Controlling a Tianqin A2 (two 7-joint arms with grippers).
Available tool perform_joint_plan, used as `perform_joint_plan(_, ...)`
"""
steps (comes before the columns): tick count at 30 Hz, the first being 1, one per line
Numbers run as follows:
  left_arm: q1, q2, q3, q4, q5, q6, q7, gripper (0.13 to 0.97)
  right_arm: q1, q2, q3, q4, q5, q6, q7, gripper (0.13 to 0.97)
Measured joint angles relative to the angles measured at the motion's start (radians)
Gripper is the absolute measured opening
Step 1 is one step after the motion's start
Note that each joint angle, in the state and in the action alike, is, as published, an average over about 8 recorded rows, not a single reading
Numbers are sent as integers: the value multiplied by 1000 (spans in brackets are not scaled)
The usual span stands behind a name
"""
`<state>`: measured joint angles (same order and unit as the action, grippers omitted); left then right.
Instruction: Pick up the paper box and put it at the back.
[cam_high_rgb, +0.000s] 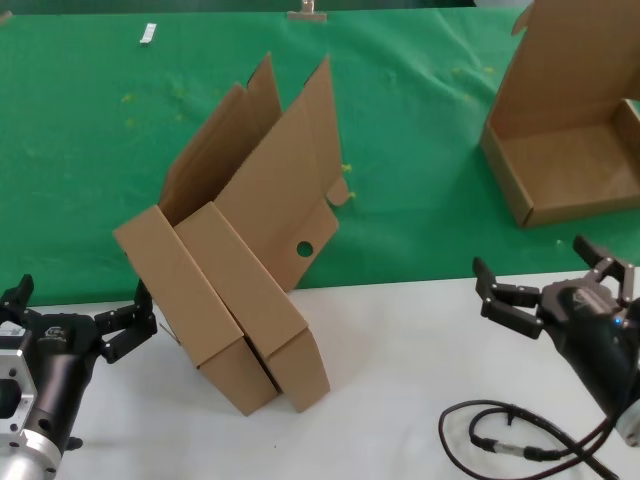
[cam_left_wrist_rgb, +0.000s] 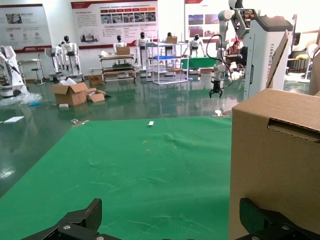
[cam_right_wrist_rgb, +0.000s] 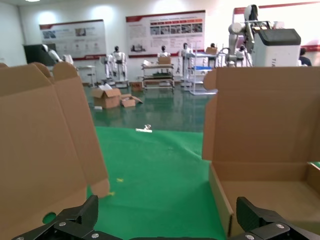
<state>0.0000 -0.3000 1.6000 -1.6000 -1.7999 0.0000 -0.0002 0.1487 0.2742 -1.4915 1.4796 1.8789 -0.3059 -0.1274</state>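
Two brown paper boxes (cam_high_rgb: 240, 310) lean together, tilted, across the line where the green cloth of the back (cam_high_rgb: 420, 120) meets the white tabletop (cam_high_rgb: 400, 340); their lid flaps rise behind them, and one flap has a round hole. A third paper box (cam_high_rgb: 560, 150) sits open on the cloth at the right with its lid upright. My left gripper (cam_high_rgb: 78, 305) is open just left of the leaning boxes; in the left wrist view one fingertip (cam_left_wrist_rgb: 255, 217) lies against the box wall (cam_left_wrist_rgb: 275, 165). My right gripper (cam_high_rgb: 535, 262) hangs open near the third box (cam_right_wrist_rgb: 260, 145), holding nothing.
A black cable (cam_high_rgb: 500, 440) loops on the white tabletop under the right arm. A small white piece (cam_high_rgb: 148, 35) lies on the cloth at the far left, and a small tan object (cam_high_rgb: 308, 10) at its far edge.
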Motion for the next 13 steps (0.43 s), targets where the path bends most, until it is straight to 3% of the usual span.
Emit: perform_joint_plan(13,0,0,0,0,0,0,1,966,-68,12,-49,55,-36,140,58,966)
